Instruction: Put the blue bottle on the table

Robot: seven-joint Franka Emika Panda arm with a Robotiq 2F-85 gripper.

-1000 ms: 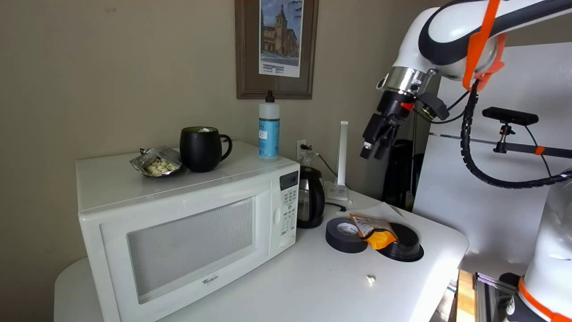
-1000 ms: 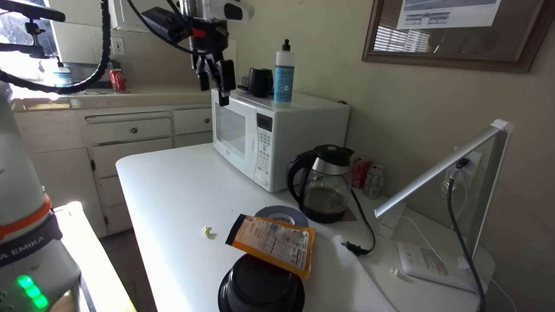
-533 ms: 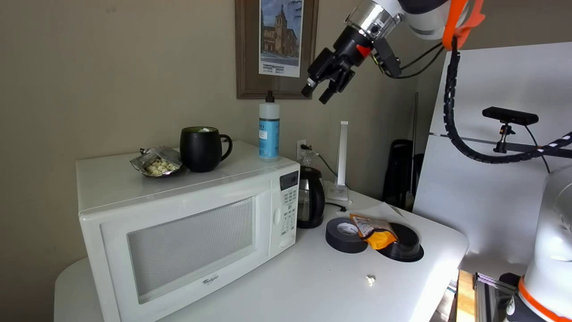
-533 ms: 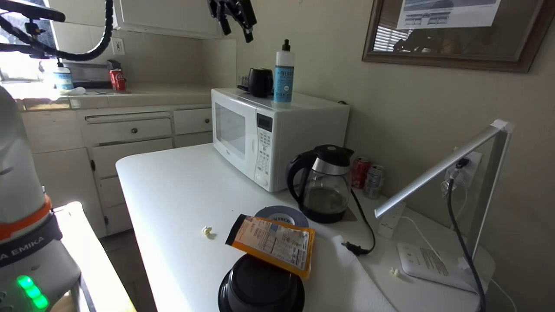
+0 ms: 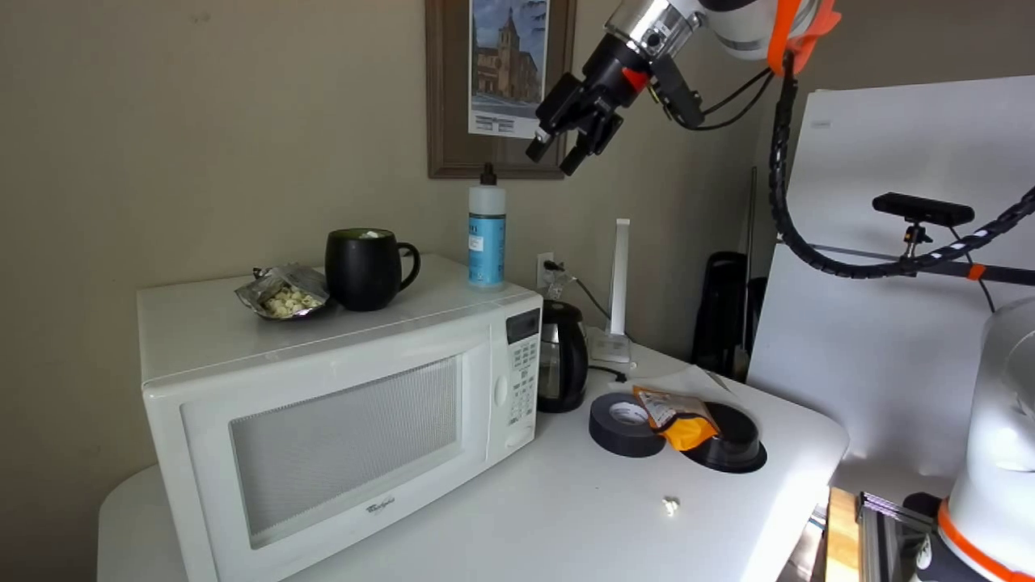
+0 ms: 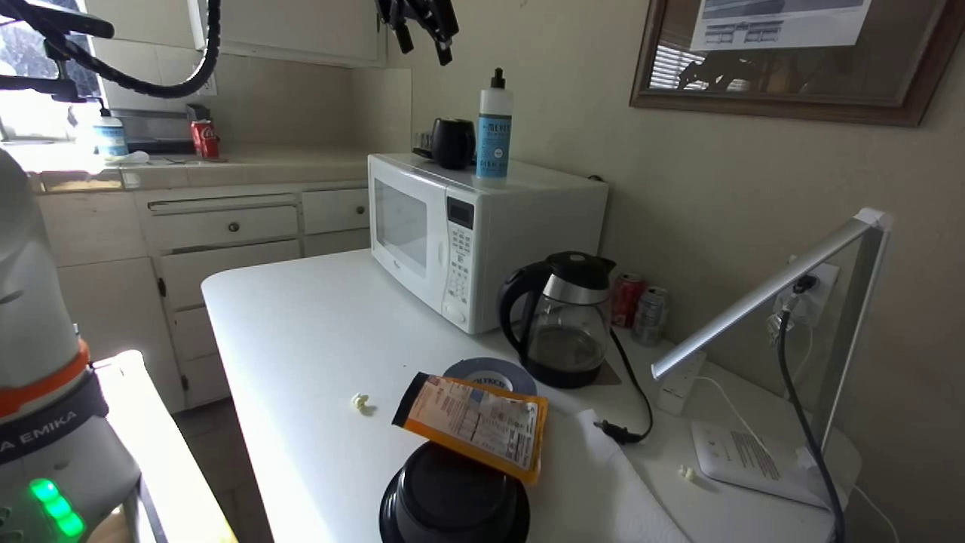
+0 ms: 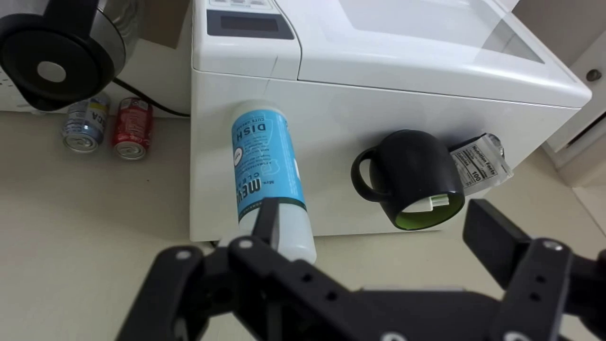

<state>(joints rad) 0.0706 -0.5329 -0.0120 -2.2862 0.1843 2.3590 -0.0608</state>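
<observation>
Gripper: black, fingers spread well apart; in both exterior views it shows beside and slightly higher than the blue bottle, apart from it. Bottle: stands upright on the white microwave, near the corner over the control panel; light-blue label lettered DISH, pale translucent shoulder, black nozzle cap. Black mug: same top, a gap between it and the bottle; foil packet just beside the mug. Edges: the microwave's side edge runs close by the bottle's base; kettle stands below, near that side. Counter: white, rounded corner, a wide span between microwave front and outer edge, bearing one popcorn piece; farther along, tape roll, orange pouch and upturned black bowl, the pouch overlapping both. Obscured: bottle cap, behind the gripper in the wrist view; label's smallest print, unreadable; upper gripper and bowl's lower rim, cut off in an exterior view.
</observation>
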